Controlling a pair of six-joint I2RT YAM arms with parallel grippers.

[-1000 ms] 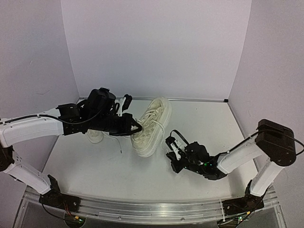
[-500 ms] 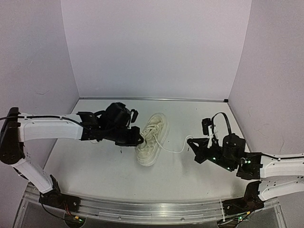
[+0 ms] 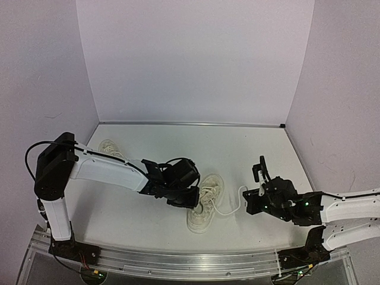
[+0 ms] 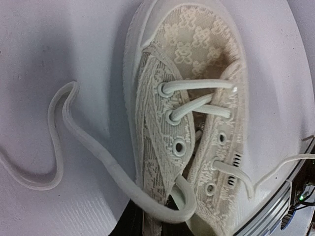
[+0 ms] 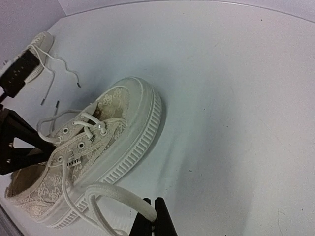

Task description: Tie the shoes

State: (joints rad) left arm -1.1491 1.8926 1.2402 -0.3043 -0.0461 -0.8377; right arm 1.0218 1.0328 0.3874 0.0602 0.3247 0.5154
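One cream lace-patterned shoe (image 3: 206, 205) lies near the table's front edge, heel towards the rail. My left gripper (image 3: 191, 199) is at its heel end. In the left wrist view the shoe (image 4: 187, 123) fills the frame, and the left gripper (image 4: 152, 223) has its dark fingers on either side of the eyelet flap; how tightly they hold it is not visible. A loose lace (image 4: 78, 142) loops past them. My right gripper (image 5: 154, 201) is shut on the other lace (image 5: 123, 194), which curves slack back to the shoe (image 5: 113, 142). The second shoe (image 3: 108, 146) lies at the far left.
An aluminium rail (image 3: 190, 261) runs along the near edge, close to the shoe's heel. Lilac walls close in the back and both sides. The second shoe's thin laces (image 5: 54, 83) trail loose on the white tabletop.
The left arm has dragged the shoe from mid-table towards the near edge. The right gripper, still on the lace, has stayed about where it was, and the lace has gone slack.
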